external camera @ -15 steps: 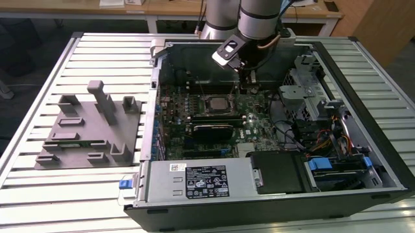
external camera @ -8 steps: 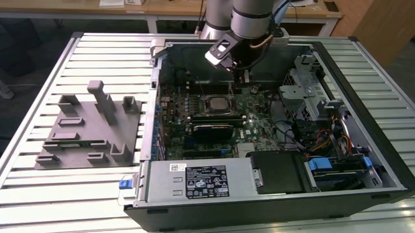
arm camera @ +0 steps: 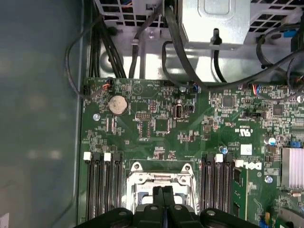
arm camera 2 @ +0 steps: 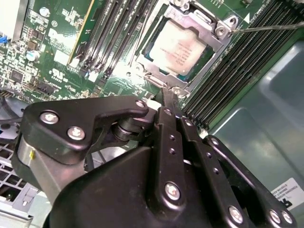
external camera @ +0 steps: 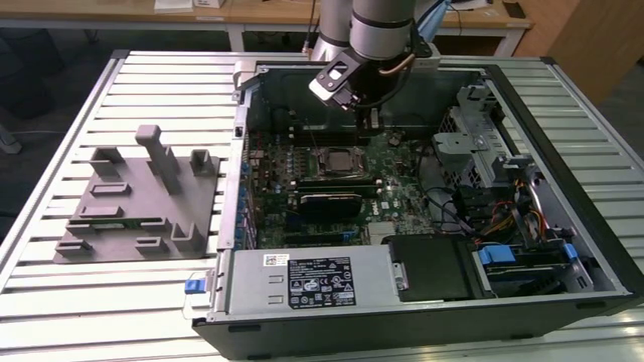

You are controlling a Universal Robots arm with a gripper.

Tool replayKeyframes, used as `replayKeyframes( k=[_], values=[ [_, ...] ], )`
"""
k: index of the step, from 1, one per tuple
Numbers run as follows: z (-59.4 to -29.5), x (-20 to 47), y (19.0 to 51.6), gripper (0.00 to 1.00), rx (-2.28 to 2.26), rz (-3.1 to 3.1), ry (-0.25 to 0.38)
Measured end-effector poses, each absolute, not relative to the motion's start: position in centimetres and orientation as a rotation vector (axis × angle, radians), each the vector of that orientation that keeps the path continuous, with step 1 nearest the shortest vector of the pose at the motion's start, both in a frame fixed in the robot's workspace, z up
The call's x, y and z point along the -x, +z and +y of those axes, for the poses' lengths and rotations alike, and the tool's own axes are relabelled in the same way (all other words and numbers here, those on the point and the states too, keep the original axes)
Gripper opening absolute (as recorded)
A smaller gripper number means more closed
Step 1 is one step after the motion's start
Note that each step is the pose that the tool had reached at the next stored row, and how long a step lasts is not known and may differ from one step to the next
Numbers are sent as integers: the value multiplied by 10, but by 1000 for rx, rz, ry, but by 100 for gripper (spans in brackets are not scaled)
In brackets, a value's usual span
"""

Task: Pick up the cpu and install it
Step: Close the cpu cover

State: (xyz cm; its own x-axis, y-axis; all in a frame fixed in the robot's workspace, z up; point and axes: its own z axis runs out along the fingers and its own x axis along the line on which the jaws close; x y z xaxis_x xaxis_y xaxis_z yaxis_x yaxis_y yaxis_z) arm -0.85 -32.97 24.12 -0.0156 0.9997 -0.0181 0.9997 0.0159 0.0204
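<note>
The cpu (arm camera 2: 183,50), a square chip with a silvery-white top, lies flat inside the metal-framed socket (arm camera 2: 216,28) on the green motherboard. In the exterior view the cpu (external camera: 335,158) sits near the middle of the open computer case. My gripper (external camera: 369,121) hangs a little above and behind the socket. Its two black fingers are pressed together with nothing between them, and the gripper (arm camera 2: 167,93) tip points at the socket's edge. In the first wrist view the shut gripper (arm camera: 162,190) covers part of the socket frame (arm camera: 137,176).
The open black computer case (external camera: 563,83) lies on a slatted metal table (external camera: 60,302). Memory slots (arm camera: 102,185) flank the socket. A black card (external camera: 327,202), cables (external camera: 503,219) and drive cages stand around it. A grey tray (external camera: 131,204) with upright posts lies at the exterior view's left.
</note>
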Motion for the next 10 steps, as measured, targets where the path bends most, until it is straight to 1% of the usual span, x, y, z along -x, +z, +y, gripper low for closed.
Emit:
replayKeyframes(
  k=[7, 10],
  values=[
    [-330, 11, 238, 11, -2185, 2219, 3],
    [-330, 26, 234, 11, -2186, 2218, 3]
  ],
)
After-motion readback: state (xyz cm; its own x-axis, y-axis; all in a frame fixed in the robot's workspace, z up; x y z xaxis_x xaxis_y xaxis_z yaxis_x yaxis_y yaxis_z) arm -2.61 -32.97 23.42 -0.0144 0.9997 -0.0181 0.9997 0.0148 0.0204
